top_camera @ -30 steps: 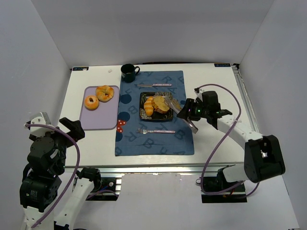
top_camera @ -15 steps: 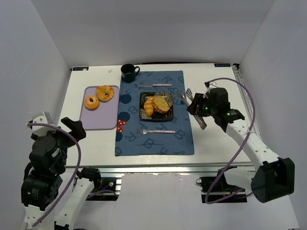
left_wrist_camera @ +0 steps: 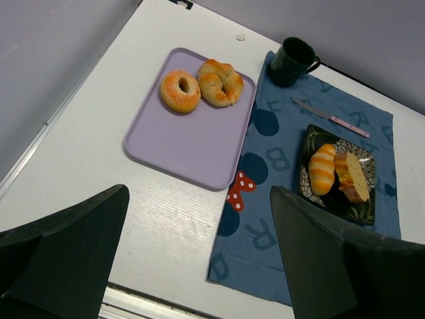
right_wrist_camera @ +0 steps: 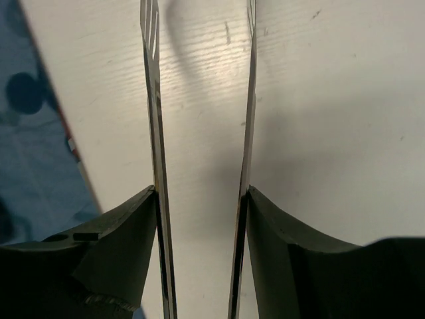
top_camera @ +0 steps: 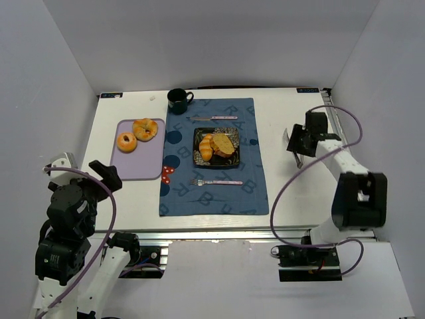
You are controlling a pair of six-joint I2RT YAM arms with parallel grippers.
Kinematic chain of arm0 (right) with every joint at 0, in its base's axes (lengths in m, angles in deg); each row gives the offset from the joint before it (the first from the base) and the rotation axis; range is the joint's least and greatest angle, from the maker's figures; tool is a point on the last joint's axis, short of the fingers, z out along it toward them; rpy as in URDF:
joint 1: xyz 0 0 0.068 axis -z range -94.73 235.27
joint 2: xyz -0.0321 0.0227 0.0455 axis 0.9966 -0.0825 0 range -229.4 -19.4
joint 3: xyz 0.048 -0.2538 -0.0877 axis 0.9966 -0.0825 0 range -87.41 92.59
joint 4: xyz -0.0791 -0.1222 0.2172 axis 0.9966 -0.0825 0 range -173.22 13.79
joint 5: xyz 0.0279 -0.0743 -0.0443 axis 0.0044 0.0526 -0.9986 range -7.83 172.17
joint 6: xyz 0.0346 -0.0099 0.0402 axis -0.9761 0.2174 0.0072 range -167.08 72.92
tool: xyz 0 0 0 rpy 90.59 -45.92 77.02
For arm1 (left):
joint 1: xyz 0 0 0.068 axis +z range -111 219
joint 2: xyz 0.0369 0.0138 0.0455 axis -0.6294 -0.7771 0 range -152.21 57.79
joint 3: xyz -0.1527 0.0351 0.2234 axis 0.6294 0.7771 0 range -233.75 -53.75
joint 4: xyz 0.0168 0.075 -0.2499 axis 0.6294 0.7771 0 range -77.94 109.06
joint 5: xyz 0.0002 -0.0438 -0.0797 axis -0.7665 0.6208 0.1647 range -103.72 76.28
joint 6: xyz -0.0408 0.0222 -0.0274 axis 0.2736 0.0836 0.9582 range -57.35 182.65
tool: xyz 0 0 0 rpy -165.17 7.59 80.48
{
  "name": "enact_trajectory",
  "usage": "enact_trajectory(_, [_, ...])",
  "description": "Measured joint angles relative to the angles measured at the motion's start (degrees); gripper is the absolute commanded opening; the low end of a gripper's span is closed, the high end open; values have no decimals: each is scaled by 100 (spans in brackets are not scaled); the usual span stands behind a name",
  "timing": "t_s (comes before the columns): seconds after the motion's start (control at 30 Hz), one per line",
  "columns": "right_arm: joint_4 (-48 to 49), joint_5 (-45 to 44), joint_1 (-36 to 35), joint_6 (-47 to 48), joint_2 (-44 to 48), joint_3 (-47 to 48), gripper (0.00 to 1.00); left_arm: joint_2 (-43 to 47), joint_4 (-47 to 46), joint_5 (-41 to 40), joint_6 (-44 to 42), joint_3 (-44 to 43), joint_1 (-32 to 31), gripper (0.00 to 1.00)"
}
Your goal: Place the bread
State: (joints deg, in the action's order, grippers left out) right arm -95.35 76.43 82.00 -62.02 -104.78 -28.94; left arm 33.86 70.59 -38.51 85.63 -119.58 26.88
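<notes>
Jaws of the right gripper [right_wrist_camera: 199, 199] clasped metal tongs [right_wrist_camera: 153, 133], blades apart and empty above the bare table [top_camera: 299, 193]; the left gripper [left_wrist_camera: 199, 193] gaped, idle. Bread [top_camera: 223, 143] lay on the black plate [top_camera: 199, 163]. Dropped carelessly, the tongs might skid onto the placemat [top_camera: 246, 193].

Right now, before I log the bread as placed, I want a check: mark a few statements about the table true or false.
1. Two pieces of bread lie on the black plate. True.
2. The purple tray is bare. False: two round pastries sit at its far end.
3. The right gripper hangs over the plate. False: it is over bare table right of the blue mat, gripping tongs.
4. The fork lies on the mat, on the plate's near side. True.
5. The left gripper holds bread. False: it is open and empty.
</notes>
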Motion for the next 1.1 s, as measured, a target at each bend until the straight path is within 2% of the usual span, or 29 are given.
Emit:
enact_trajectory(0.1, [-44, -37, 114, 157, -807, 461, 59, -4, -70, -2, -2, 116, 0, 98])
enact_trajectory(0.27, [107, -103, 210, 280, -2328, 1805, 63, -129, -160, -28, -28, 262, 0, 98])
enact_trajectory(0.4, [146, -120, 219, 337, -3165, 2490, 64, -304, -280, -87, -85, 302, 0, 98])
enact_trajectory(0.47, [146, -120, 219, 343, -3453, 2682, 68, -378, -339, -122, -120, 315, 0, 98])
enact_trajectory(0.5, [111, -162, 214, 350, -3530, 2789, 77, -411, -354, -133, -140, 319, 0, 98])
enact_trajectory(0.57, [116, -144, 212, 341, -3600, 2935, 89, -470, -374, -142, -173, 321, 0, 98])
enact_trajectory(0.7, [83, -140, 216, 358, -3626, 2997, 89, -527, -374, -157, -219, 321, 0, 98])
enact_trajectory(0.83, [-247, -160, 216, 356, -3185, 2876, 89, -522, -339, -149, -216, 188, 0, 98])
enact_trajectory(0.9, [-361, -164, 216, 343, -2437, 2586, 89, -483, -323, -149, -212, 35, 0, 98])
enact_trajectory(1.0, [-313, -101, 219, 313, -704, 1838, 89, -284, -321, -155, -195, -96, 0, 98])
enact_trajectory(1.1, [-144, 203, 219, 286, 1482, 754, 89, 0, -304, -164, -173, -131, 0, 98])
